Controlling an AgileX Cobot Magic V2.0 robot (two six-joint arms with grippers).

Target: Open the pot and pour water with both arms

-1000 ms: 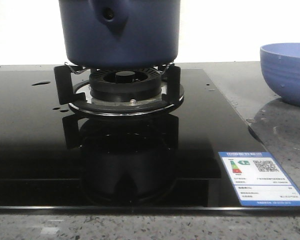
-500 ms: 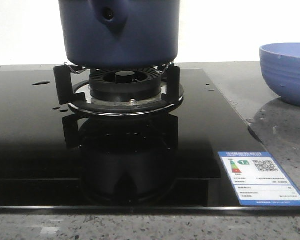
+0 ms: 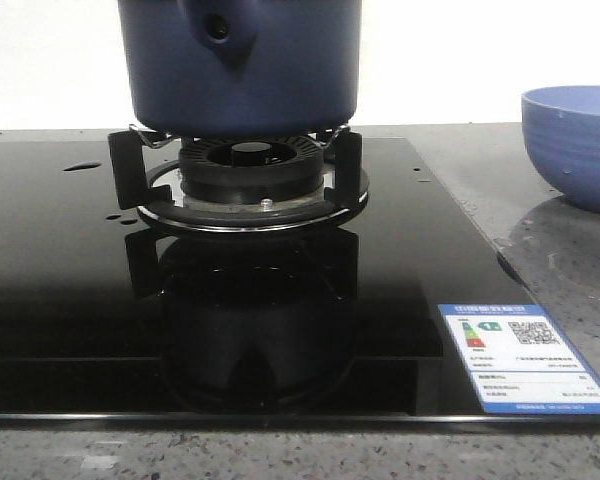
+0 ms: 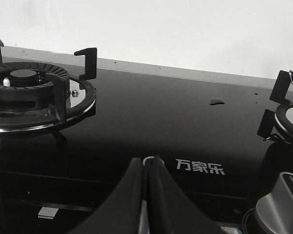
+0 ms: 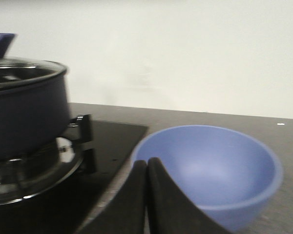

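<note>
Above the hob (image 4: 151,122), both jaws together.

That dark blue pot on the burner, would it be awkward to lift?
Probably heavy: the pot is wide, and may hold water. Its glass lid looks loose, so tilting might slide it off. Perched on the burner's prongs, a sideways push might snag it.

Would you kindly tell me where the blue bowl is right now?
In the front view the blue bowl sits at the far right on the grey countertop, beyond the hob's right edge, right of the pot.
</note>
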